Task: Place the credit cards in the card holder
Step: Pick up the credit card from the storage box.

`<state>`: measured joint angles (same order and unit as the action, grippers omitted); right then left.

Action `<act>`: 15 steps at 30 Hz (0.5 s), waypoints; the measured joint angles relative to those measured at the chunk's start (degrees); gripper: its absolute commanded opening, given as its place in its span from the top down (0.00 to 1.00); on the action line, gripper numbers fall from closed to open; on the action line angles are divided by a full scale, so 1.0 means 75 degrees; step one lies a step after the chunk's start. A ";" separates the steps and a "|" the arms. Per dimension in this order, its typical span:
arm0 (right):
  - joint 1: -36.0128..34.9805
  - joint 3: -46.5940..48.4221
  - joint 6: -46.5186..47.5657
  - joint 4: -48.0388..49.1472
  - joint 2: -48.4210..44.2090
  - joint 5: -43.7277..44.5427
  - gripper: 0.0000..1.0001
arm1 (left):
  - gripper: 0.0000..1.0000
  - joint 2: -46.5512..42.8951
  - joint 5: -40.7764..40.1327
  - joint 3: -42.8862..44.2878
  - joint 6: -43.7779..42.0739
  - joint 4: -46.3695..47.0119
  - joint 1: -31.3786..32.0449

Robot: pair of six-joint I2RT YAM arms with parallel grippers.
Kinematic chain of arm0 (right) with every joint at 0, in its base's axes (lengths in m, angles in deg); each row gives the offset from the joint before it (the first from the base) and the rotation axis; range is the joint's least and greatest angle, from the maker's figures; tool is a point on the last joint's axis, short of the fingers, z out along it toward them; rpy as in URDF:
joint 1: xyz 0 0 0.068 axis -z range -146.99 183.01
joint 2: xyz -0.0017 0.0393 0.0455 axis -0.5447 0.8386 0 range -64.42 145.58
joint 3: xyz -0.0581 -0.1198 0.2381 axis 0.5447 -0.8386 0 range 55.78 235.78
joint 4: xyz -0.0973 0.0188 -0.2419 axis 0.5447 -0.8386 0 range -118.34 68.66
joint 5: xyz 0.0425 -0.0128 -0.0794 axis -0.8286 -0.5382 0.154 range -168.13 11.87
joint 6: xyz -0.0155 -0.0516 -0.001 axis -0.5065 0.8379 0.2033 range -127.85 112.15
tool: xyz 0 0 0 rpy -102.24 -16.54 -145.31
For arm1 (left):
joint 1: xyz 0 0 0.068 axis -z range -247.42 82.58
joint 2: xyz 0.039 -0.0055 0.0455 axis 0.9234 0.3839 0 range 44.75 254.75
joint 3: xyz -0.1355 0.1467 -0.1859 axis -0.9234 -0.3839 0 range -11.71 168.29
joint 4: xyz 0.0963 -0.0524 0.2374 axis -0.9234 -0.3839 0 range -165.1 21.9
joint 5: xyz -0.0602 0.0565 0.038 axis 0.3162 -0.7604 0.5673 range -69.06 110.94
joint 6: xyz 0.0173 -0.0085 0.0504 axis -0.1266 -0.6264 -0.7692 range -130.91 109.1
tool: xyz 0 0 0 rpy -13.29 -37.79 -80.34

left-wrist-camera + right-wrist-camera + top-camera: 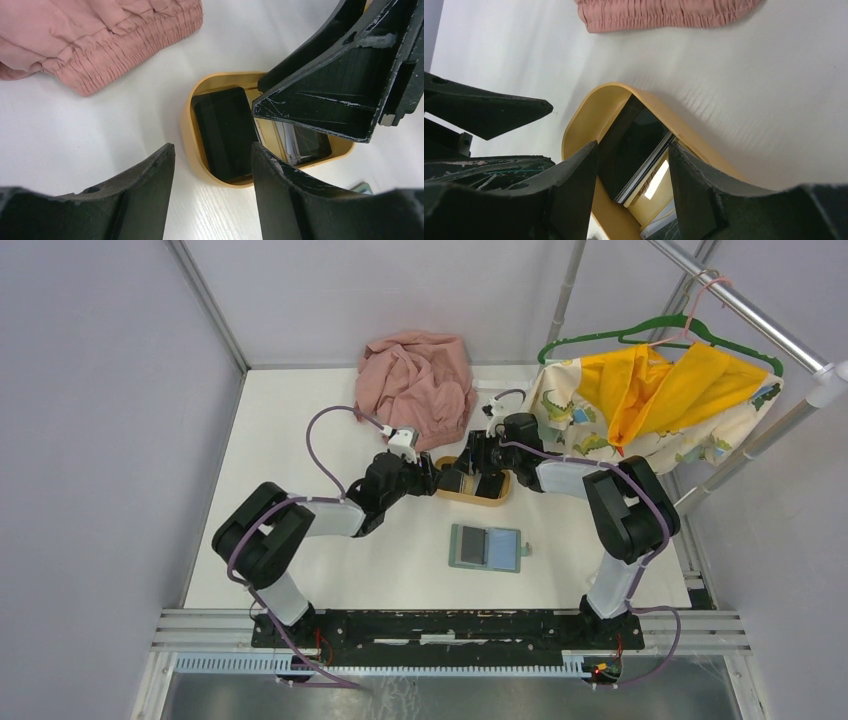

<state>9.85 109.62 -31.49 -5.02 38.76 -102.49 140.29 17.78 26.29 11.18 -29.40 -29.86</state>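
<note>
Left gripper: jaws apart, empty, astride the tray end.
Right gripper: jaws apart, empty.
Credit cards: in the tray.
Card holder: open, well apart.
Risk: crowded fingers may collide, shoving the tray.

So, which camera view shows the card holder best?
Top external: the card holder lies open, fully in view. Left wrist shows only what seems its corner; right wrist shows none of it.
</note>
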 measured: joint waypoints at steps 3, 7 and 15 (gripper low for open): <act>0.0000 0.0000 -0.0347 0.0044 0.0140 0.0038 0.42 | 0.40 0.0114 -0.0055 0.0073 0.0000 -0.0140 0.0000; 0.0000 0.0000 -0.0676 0.0082 0.0169 0.0067 0.43 | 0.42 0.0216 -0.0134 0.0163 0.0000 -0.0312 0.0000; 0.0003 -0.0070 -0.1332 0.0166 0.0219 0.0152 0.44 | 0.46 0.0315 -0.0157 0.0338 0.0000 -0.0466 0.0000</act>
<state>9.87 109.10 -41.48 -3.78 40.39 -101.35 142.66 16.60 28.82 11.18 -32.90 -29.86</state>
